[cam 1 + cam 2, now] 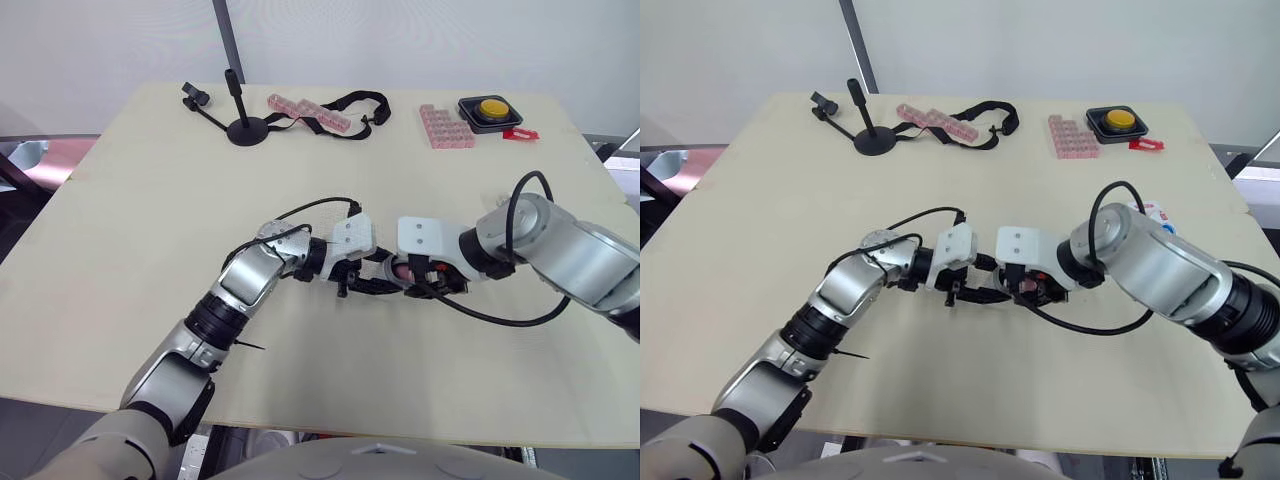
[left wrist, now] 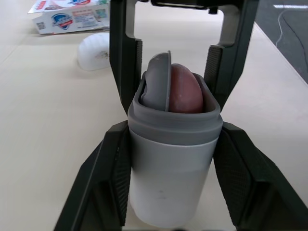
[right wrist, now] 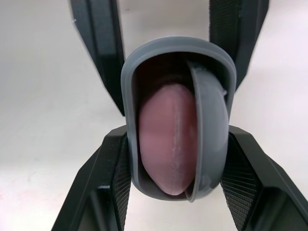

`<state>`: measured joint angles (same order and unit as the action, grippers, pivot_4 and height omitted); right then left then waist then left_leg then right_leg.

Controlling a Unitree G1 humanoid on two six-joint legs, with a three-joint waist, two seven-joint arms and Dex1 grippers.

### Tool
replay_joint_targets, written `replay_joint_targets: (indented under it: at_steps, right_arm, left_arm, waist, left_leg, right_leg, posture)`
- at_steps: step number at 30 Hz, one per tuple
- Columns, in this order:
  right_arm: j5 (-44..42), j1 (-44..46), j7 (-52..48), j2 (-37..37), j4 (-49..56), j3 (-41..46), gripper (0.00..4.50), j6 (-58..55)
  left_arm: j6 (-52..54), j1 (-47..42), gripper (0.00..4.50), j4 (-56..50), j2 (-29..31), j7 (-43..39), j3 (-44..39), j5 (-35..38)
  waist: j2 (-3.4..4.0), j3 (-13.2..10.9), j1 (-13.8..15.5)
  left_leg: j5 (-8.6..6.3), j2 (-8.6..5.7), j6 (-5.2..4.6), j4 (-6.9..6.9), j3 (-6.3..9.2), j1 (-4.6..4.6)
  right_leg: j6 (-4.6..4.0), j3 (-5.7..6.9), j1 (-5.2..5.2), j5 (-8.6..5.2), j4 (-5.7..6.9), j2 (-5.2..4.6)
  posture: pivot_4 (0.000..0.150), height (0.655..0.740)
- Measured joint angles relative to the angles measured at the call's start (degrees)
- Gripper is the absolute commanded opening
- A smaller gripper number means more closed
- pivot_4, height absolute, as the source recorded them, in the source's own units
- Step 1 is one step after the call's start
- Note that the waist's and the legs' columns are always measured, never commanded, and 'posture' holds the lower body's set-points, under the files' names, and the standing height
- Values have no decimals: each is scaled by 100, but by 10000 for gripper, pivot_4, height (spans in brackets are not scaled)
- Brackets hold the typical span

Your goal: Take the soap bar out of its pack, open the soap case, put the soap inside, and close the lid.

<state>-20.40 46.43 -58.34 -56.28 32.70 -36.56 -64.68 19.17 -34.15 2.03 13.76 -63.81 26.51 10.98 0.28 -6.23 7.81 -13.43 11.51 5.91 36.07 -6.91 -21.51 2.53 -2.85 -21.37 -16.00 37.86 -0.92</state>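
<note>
- My left claw [image 2: 174,139] is clenched on the soap case [image 2: 168,178]: 2 fingers press the white body, 1 on each side.
- My right claw [image 3: 175,132] faces it head-on and grasps the same case at the grey rim end. Its 2 fingers [image 2: 124,53] touch the rim on either side.
- The 2 claws meet tip to tip over the middle of the table [image 1: 150,200], with the case bridged between them, lying roughly level just above the top.
- The case mouth points at my right claw and the closed end sits deep in my left claw.
- The soap [image 2: 185,91], pinkish-brown, is inside the case between my right claw's fingers. Its rounded end pokes just past the rim.
- The lid [image 2: 156,82], grey, is not closed. It stands edge-on inside the mouth, touching the soap's side.
- The soap pack [image 2: 67,19] lies flat on the table beyond my right claw, well apart from the case.
- A white rounded piece [image 2: 95,50] lies near the pack, on the side closer to my claws. I can't tell what it is.
- Far ahead of both claws, at the table's far edge: a black stand [image 1: 240,125], a black strap [image 1: 350,105], 2 groups of pink blocks [image 1: 445,125] and a yellow button [image 1: 490,108].
</note>
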Motion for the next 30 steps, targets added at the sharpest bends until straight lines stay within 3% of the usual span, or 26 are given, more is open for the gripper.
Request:
replay_joint_targets:
  at_steps: [30]
  right_arm:
    - [104,-4,-53,24,-13,0,20343,-75]
  left_arm:
    - [-353,-65,19162,211,-87,-54,27,-216]
  waist:
    - [0,0,-2]
  left_leg:
    - [1,-1,-3,14,0,1]
  right_leg:
    - [0,-1,-1,0,14,-26]
  posture:
    - [1500,7400]
